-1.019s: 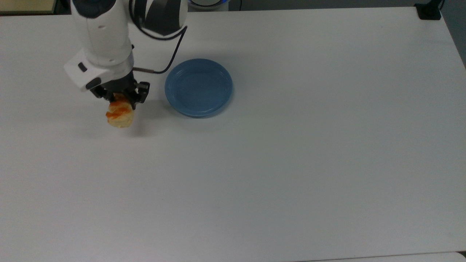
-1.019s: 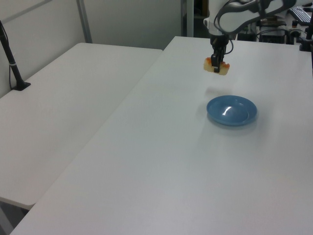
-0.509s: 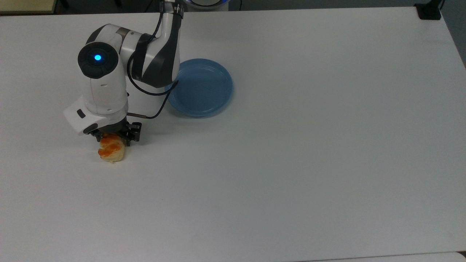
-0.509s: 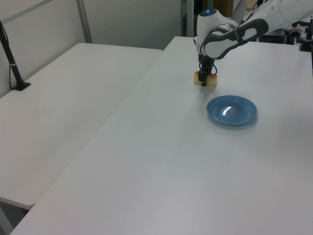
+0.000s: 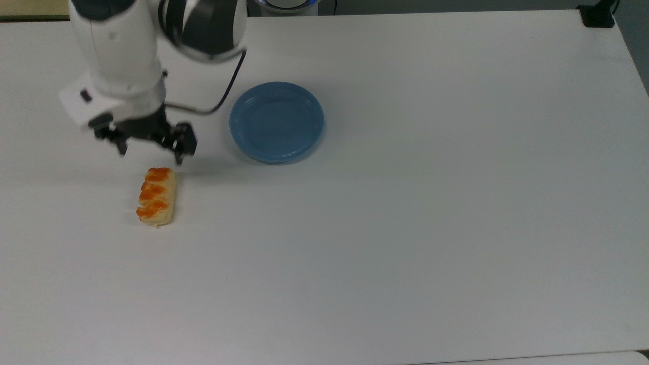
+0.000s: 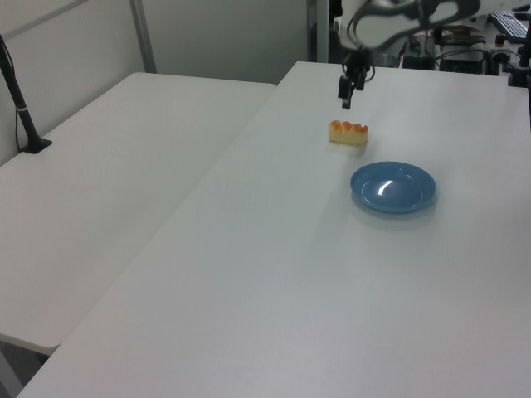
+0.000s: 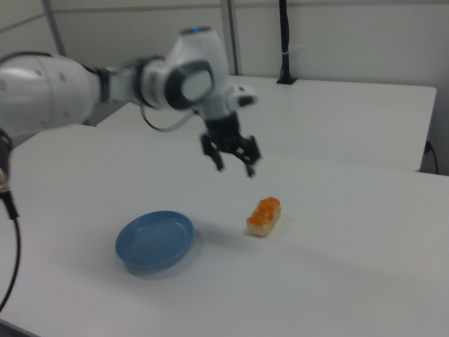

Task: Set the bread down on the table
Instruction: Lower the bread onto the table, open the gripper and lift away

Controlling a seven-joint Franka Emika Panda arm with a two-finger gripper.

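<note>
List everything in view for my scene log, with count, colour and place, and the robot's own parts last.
bread: one, pale tan with three orange bumps, lying flat on the table, apart from the plate, on the top view's left.
plate: one, blue, round, nothing on it, on the table on the bread's right in the top view.
table: one, white, under the bread and plate.
second table: one, white, alongside on the left view's left.
black post: one, standing on the second table.
arm: one, white and black, above the table.
gripper: one, black, jaws open, raised above the bread, holding nothing.
</note>
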